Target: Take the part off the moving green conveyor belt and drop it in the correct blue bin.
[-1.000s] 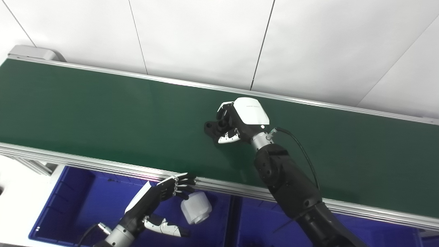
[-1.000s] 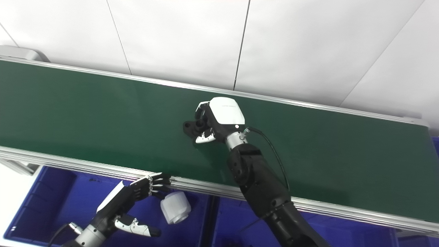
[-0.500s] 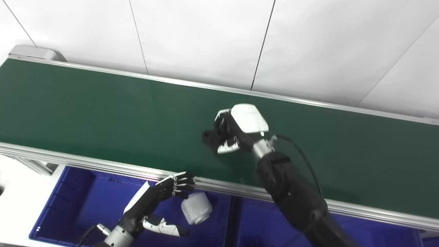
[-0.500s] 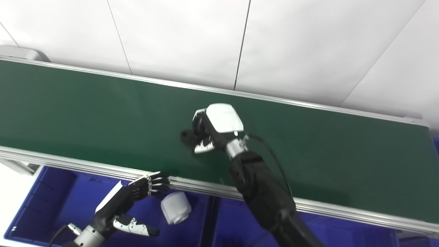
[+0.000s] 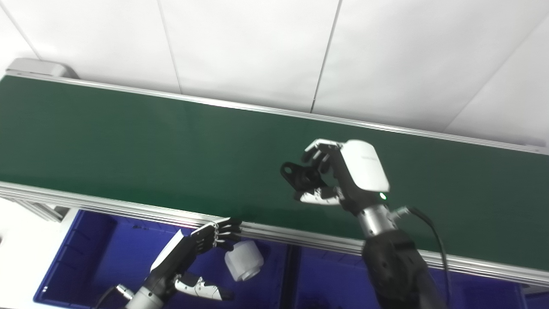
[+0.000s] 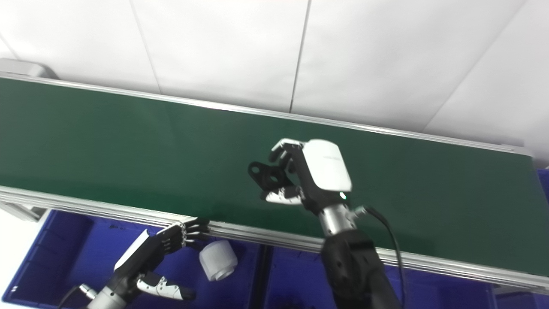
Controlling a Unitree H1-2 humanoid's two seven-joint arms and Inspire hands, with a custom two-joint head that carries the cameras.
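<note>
My right hand (image 5: 343, 178) is raised above the green conveyor belt (image 5: 128, 146), fingers and thumb shut on a small black part (image 5: 297, 175) with a round hole at its left end. The part sticks out to the left of the hand (image 6: 313, 178), clear of the belt. My left hand (image 5: 188, 257) hangs open over the left blue bin (image 5: 85, 253), fingers spread near the belt's front rail, holding nothing. A white cylindrical part (image 5: 243, 266) lies in that bin just right of the left hand.
The belt's aluminium front rail (image 5: 107, 206) runs between the belt and the bins. A second blue bin (image 5: 330, 279) sits to the right of a dark divider, under my right forearm. White wall panels stand behind the belt.
My right hand has lifted off the belt with the black part and moved right and toward me. The left hand has barely moved. The camera has shifted slightly.
</note>
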